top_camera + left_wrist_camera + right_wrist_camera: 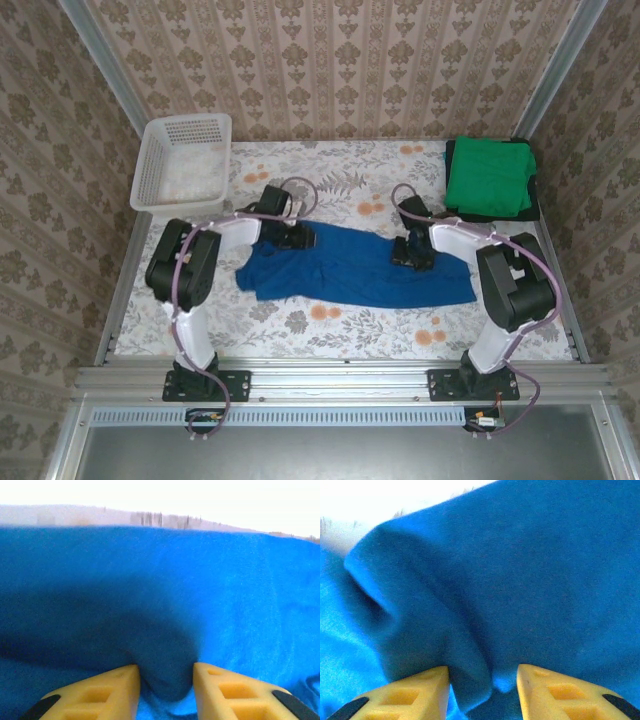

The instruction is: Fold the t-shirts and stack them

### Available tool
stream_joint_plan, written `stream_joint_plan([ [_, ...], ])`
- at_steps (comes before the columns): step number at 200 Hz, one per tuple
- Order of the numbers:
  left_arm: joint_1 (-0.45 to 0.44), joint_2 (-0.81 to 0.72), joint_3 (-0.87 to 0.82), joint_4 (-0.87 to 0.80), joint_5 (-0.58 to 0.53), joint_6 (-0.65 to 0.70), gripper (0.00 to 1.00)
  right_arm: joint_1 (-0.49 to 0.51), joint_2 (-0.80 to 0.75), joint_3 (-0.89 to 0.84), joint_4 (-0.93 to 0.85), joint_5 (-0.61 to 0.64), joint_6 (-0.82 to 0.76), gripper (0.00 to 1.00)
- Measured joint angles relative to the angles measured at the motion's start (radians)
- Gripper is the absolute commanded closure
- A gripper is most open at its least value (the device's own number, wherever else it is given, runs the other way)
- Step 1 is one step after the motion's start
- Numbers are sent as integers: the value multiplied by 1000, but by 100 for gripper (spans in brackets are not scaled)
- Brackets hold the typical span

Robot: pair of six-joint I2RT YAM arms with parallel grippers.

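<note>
Item: blue t-shirt (350, 270), lay across mid-worktop (330, 322). Left tool (297, 238) and right tool (412, 252) each went to pinch its far edge, probably to fold it. Green t-shirt (490, 180), folded, far-right: stack top.

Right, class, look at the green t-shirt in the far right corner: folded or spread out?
Folded. The green t-shirt lies as a compact rectangle with no sleeves sticking out, atop a dark garment.

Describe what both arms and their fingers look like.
Left arm and right arm: bulky black joints, white links, black bases, each trailed by a looping mauve cable. Fingers are yellow wedges with recessed pockets and black pads.
</note>
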Motion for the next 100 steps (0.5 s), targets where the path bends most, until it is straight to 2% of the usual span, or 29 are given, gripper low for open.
stream_joint_plan([
  [19,17,122,180,-39,31,19,65,94,-38,-39,-29,10,42,58],
  [57,33,425,697,-212,48,82,66,298,-104,-70,-138,18,126,53],
  [79,37,556,955,-310,55,105,64,302,-177,-69,-206,46,136,51],
  [100,38,565,1042,-377,56,123,59,252,-249,-65,-227,83,117,51],
])
